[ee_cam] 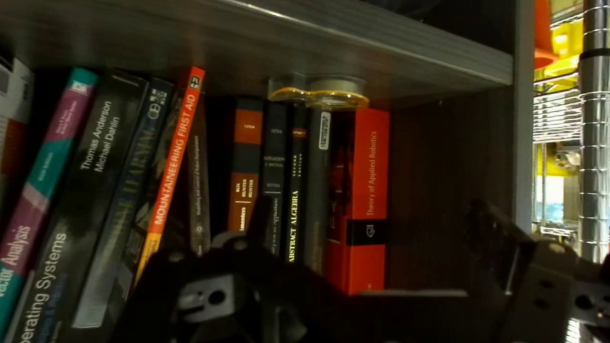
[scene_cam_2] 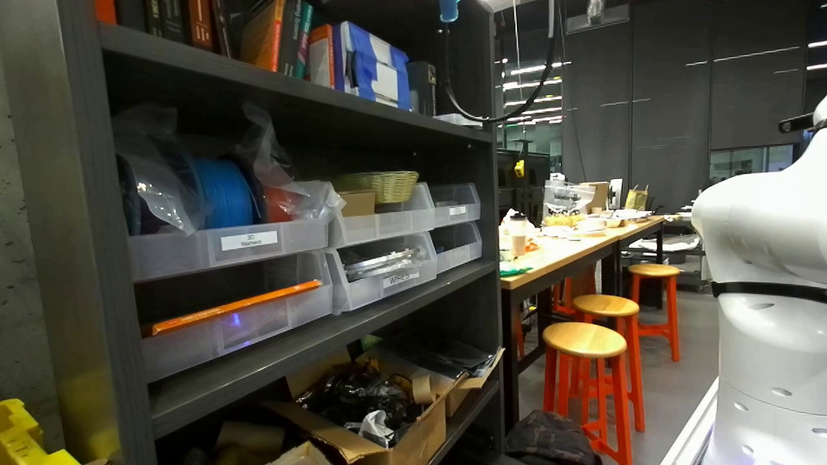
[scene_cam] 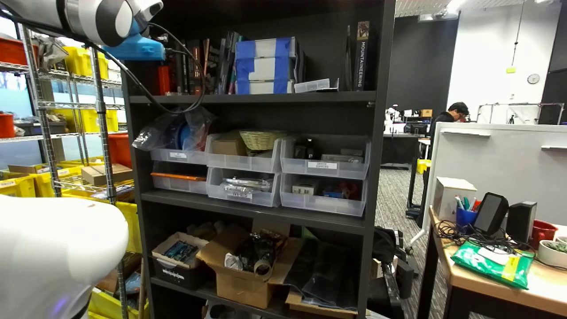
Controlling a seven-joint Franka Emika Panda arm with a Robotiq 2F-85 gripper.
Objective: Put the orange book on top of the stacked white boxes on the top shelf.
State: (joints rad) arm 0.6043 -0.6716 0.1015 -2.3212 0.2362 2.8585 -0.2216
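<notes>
Directly ahead of spread gripper (ee_cam: 369,205): orange book (ee_cam: 372,166), upright.

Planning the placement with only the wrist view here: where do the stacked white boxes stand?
Observer: In an exterior view, the stacked white boxes stand on the top shelf, right of the leaning books.
Operator: What stands farther along that shelf?
Observer: An upright spine marked MOUNTAINEERING, farther right.
Operator: Anything orange below that shelf?
Observer: Yes, a thin orange edge along the front of a lower bin, under the bin labelled "3D filament"; I can't tell what it belongs to.
</notes>
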